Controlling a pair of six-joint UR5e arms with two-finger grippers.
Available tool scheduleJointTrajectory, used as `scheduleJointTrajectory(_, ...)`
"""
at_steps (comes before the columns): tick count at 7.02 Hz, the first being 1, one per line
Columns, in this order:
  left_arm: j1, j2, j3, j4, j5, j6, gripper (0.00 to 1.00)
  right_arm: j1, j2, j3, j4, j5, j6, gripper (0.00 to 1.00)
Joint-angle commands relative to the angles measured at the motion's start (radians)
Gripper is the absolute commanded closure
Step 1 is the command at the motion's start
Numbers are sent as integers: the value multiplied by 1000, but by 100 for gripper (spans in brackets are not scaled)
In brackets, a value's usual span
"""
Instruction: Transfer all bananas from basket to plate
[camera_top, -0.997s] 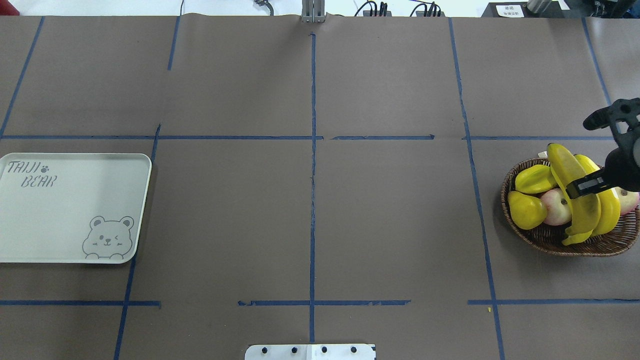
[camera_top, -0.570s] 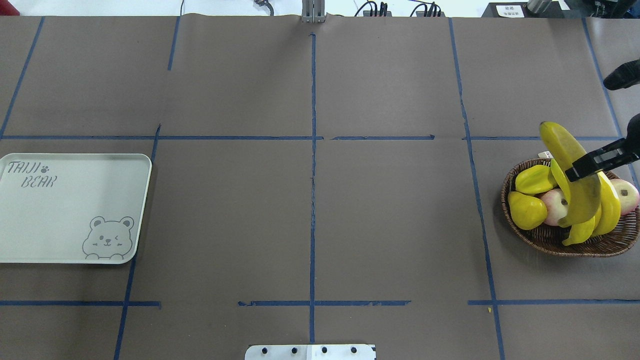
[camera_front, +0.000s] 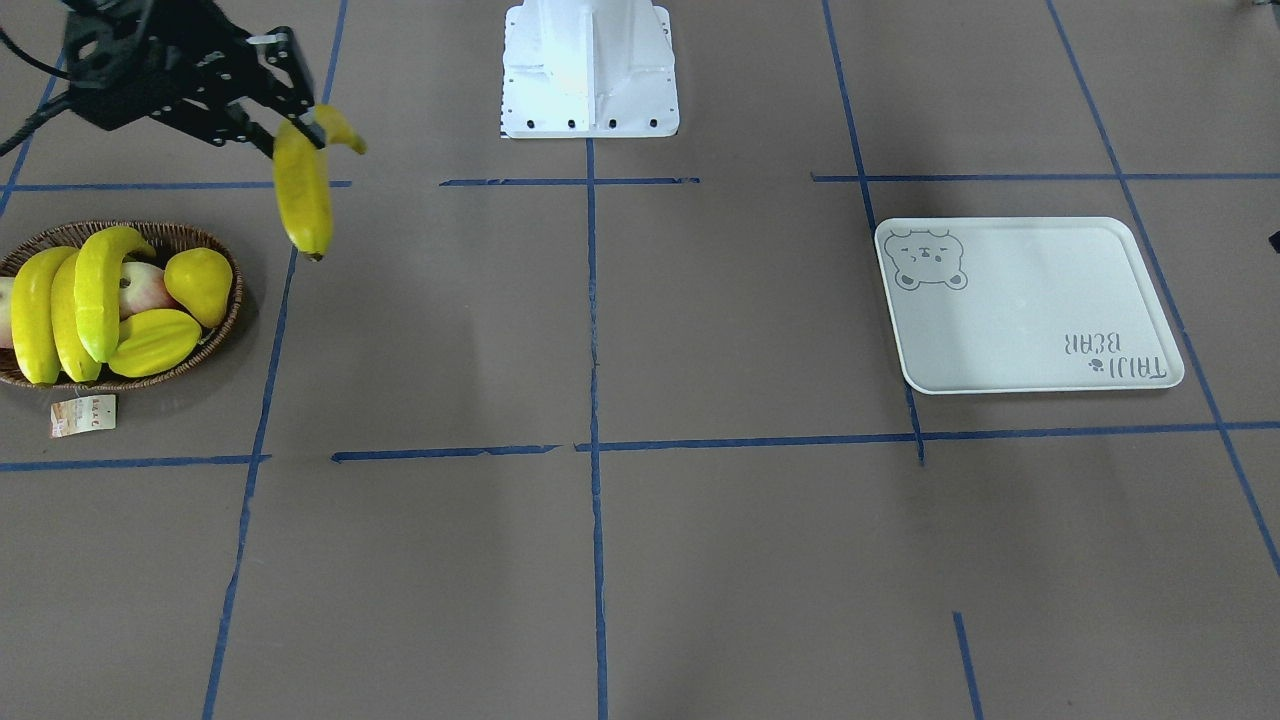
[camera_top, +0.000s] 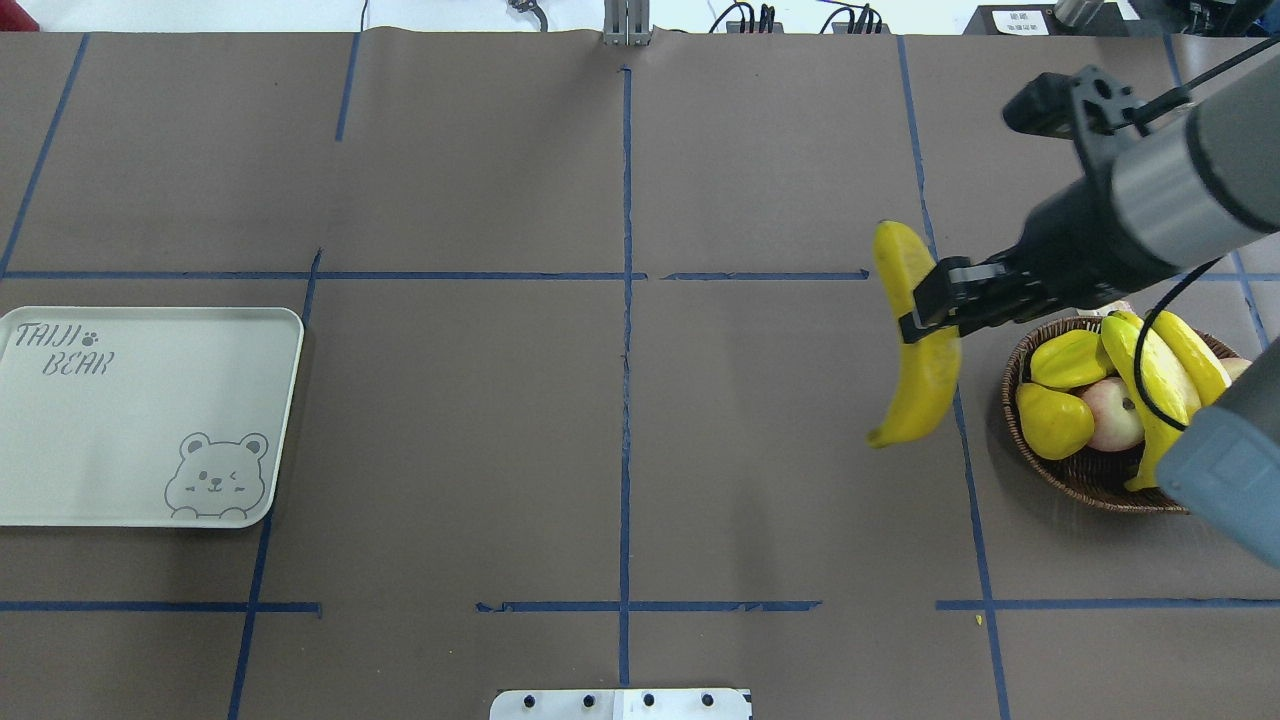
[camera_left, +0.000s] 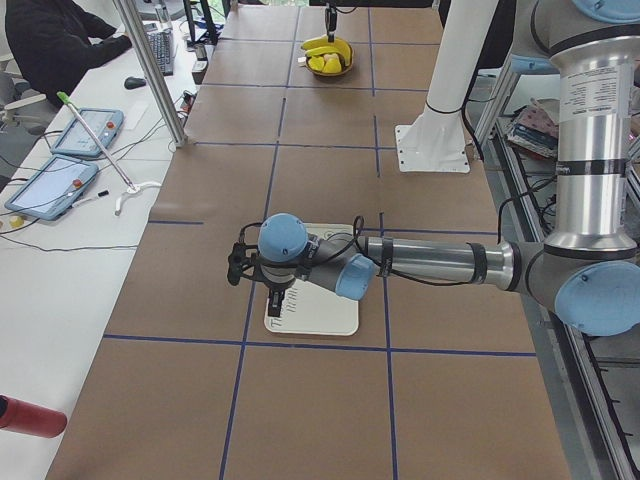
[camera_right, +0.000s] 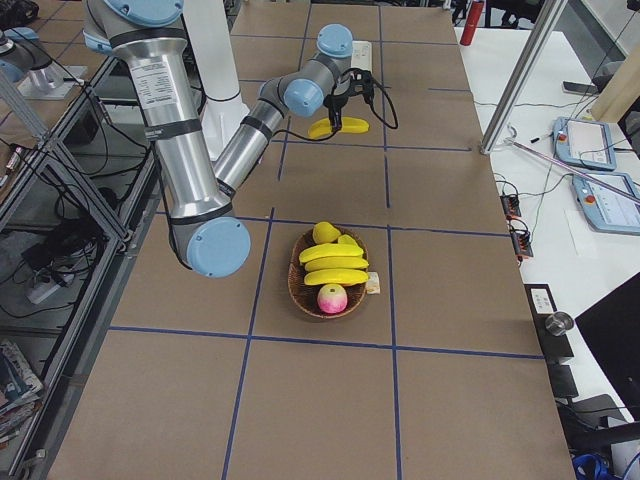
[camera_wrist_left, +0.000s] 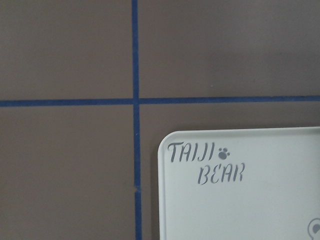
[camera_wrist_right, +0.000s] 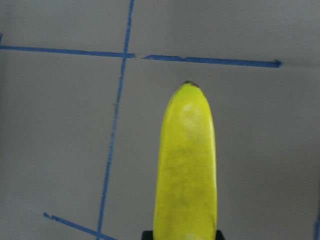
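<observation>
Over the table (camera_top: 620, 450) just beside the basket (camera_top: 1085, 485), the right gripper (camera_top: 928, 305) pinches one banana (camera_top: 925, 385) around its middle, and an end sticks out on each side. Three more bananas (camera_top: 1160, 365) lie in the basket with other fruit (camera_top: 1060, 420). The plate (camera_top: 120, 440) sits well apart at the far end. Best carry: stay high and level so the banana clears the table, then lower inside the plate's rim. Wide open table lies between. The left gripper (camera_left: 274, 302) hangs over the plate and may crowd the drop; can't tell whether its fingers are spread.
</observation>
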Motion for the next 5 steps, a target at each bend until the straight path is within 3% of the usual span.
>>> scheduleJointTrajectory(1,163,-112,38,-312,11,-475,0,-217,65,-74,254,-252,262,99)
scheduleJointTrajectory(3,321,-214,18,-473,168,-804,0,-351,86,-90,365,-427,408,99)
scheduleJointTrajectory(4,460,-269,15,-596,321,-1024,0,-398,91,-90,418,-493,432,99)
scheduleJointTrajectory(5,577,-367,14,-653,413,-1340,0,-422,91,-93,446,-530,432,99)
